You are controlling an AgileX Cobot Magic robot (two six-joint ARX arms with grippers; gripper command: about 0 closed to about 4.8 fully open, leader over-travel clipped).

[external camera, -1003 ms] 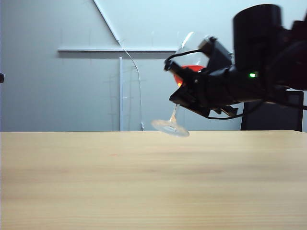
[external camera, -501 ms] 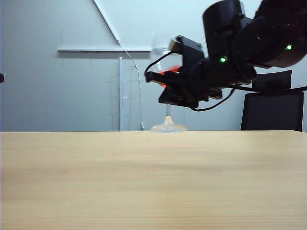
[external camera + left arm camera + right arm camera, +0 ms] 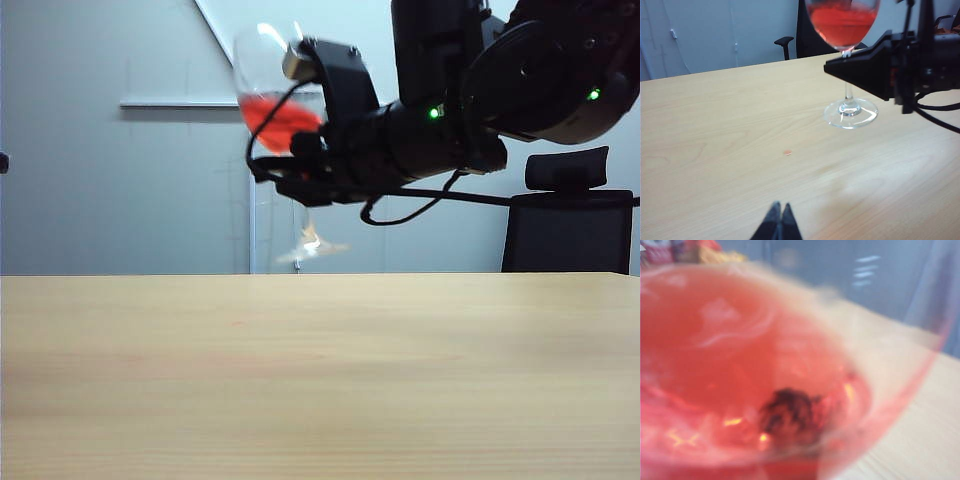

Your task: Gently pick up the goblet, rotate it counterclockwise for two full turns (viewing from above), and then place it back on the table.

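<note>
A wide bare counter (image 3: 320,380) fills the foreground. Above its far edge, the right gripper (image 3: 300,165) has its jaws clamped on the goblet (image 3: 275,110), lifted clear. Since a moment ago the wrist has rolled and swung left, tipping the goblet the other way; rotation seems underway. The left gripper (image 3: 779,224) hangs pinched shut, empty, near the counter's front edge.

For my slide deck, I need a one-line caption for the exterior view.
Right tool holds the goblet of red liquid tilted above the table.
</note>
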